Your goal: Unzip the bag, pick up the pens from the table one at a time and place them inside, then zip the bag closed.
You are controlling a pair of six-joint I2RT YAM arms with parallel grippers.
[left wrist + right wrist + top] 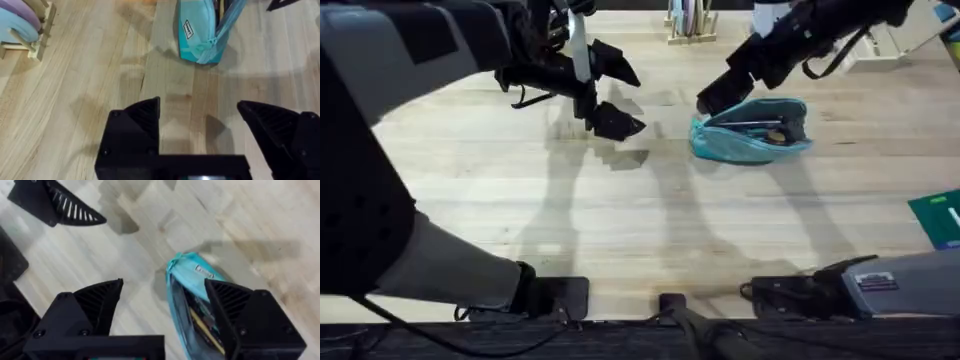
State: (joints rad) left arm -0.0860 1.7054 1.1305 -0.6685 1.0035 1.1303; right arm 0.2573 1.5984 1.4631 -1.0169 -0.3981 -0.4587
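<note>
Overhead, the left gripper [612, 92] hangs spread wide and empty over bare table [640, 220], well apart from the bag [752, 130]; the right gripper [712, 100], also agape and holding nothing, hovers at the bag's near end; the bag lies unzipped mid-table with pens [752, 124] inside; loading looks done, with the zipper apparently left to close.

Bare table [650, 220] lies open between left gripper [615, 90] and bag [750, 135].
</note>
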